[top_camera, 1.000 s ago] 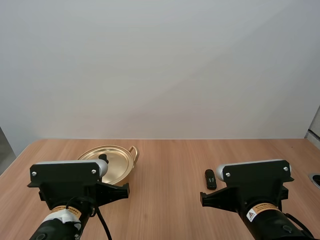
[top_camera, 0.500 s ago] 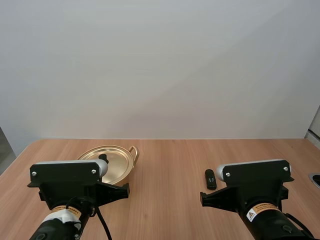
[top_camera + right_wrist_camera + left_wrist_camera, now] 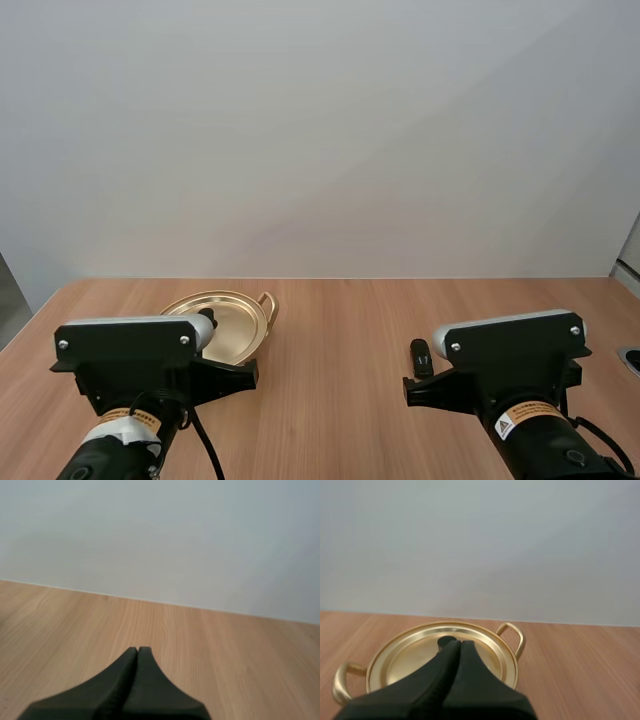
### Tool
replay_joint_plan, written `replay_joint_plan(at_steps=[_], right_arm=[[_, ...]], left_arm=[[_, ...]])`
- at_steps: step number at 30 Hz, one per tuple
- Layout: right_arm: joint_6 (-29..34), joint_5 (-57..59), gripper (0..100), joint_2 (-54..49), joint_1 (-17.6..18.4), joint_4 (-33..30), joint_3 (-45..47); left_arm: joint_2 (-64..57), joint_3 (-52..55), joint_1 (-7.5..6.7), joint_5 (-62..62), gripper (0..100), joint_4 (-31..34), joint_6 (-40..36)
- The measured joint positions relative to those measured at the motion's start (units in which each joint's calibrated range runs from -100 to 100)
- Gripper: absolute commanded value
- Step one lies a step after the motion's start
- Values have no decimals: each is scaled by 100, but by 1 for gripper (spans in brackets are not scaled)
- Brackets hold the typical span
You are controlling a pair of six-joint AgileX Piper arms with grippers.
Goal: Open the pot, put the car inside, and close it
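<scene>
Far left first: the left arm [image 3: 130, 350] has nudged a touch upwards since half a second ago, no more than that. Its left pincer [image 3: 456, 644] is closed on nothing, the two black fingers pressed together into one wedge, aimed straight at the middle of the lid [image 3: 410, 657]. The gold pot [image 3: 240, 325] sits where it sat before, on the left half of the bench [image 3: 330, 400], towards the far side, lid on, black knob [image 3: 207, 316] on top, one looped handle [image 3: 267, 303] sticking out to the right.

Moving right, the car [image 3: 421, 357], small and dark, lies flat on the wood right of centre, well apart from the pot and unmoved. It is just beside the right arm [image 3: 510, 350] on that arm's left. That arm has lifted slightly, and its housing now sits a little tilted. The right pincer [image 3: 138, 651] is closed and empty too, fingers together, with bare wood ahead of it.
</scene>
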Motion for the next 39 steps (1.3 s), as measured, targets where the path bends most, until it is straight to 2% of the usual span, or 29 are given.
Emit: replay_joint_plan(at_steps=[5,8,11,15,21,24,30,34,39], right_arm=[[0,-1263,0,0,0,-499,0],[0,-2072,0,0,0,-571,-121],[0,-2662,0,0,0,-571,-512],[0,-2726,0,0,0,-571,-1188],[-75,-1461,0,0,0,-528,-2380],[-308,-704,0,199,0,-399,-2730],[-1145,873,0,430,0,508,-2770],[-1589,1962,0,430,0,1006,-2772],[-1637,3199,0,430,0,1079,-2759]], left_arm=[[0,-469,0,-1322,0,96,51],[1,-881,0,-1888,0,300,240],[1,-1471,0,-2030,0,305,400],[1,-2161,0,-1555,0,235,572],[468,-2989,0,37,0,235,1286],[1042,-3380,55,820,0,235,1652],[2193,-4246,251,2404,0,57,1960],[2950,-4958,260,3418,0,21,1978],[3902,-5689,260,4330,0,334,2133]])
